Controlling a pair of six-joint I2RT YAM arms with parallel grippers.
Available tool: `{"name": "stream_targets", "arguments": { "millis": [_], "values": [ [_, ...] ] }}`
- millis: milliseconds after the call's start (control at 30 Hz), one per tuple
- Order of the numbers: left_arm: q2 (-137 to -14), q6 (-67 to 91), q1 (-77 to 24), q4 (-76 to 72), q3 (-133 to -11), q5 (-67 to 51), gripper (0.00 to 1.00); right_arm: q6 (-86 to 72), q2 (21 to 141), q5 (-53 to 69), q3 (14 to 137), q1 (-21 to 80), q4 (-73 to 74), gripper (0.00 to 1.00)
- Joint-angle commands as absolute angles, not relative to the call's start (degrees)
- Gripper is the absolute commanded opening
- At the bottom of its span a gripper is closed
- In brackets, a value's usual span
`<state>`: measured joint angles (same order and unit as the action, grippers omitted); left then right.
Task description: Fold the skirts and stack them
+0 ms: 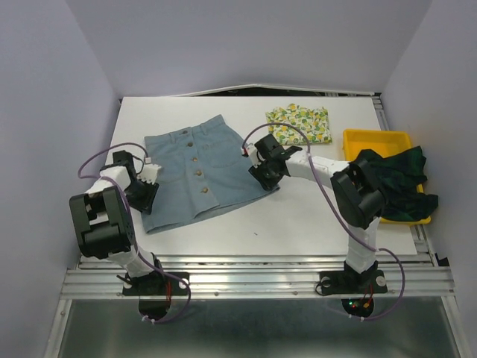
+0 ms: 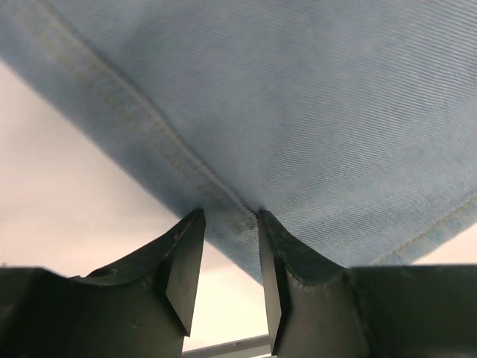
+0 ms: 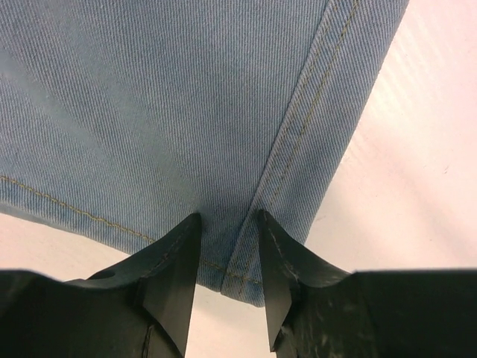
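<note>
On the white table point(image 1: 298, 216) we see the blue skirt point(image 1: 190, 171) spread flat; left pincer point(image 1: 144, 195) and right pincer point(image 1: 264, 175) each stand narrowly parted, straddling its side seams.

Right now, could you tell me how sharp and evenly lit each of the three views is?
Top external view: even, soft light, everything in focus, the denim skirt casting faint shadows. Left wrist view: the twill weave is blurred by motion, while the dark fingers are near and sharper. Right wrist view: the table is washed out bright, yet the skirt's seam stitching stays sharp.
</note>
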<state>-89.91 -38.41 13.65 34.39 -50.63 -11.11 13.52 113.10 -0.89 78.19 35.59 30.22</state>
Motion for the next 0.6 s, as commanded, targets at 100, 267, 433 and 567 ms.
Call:
{"name": "stream_targets", "arguments": {
  "millis": [100, 267, 433, 567],
  "values": [
    [-97.2, -45.3, 22.1, 35.5, -56.9, -0.5, 0.44, 16.1, 114.4, 1.5, 68.6, 33.9, 39.4, 0.38],
    [-100.6, -44.0, 21.7, 37.4, -66.8, -6.4, 0.45, 15.8, 109.7, 18.9, 68.3, 41.0, 42.3, 0.38],
    [-104.4, -42.0, 16.6, 38.0, -76.1, -9.3, 0.48, 12.1, 108.9, 32.8, 75.5, 51.4, 43.1, 0.43],
    [-105.7, -40.4, 12.4, 40.9, -82.2, -10.1, 0.53, 11.5, 111.3, 41.4, 87.5, 52.0, 48.0, 0.46]
  ]
}}
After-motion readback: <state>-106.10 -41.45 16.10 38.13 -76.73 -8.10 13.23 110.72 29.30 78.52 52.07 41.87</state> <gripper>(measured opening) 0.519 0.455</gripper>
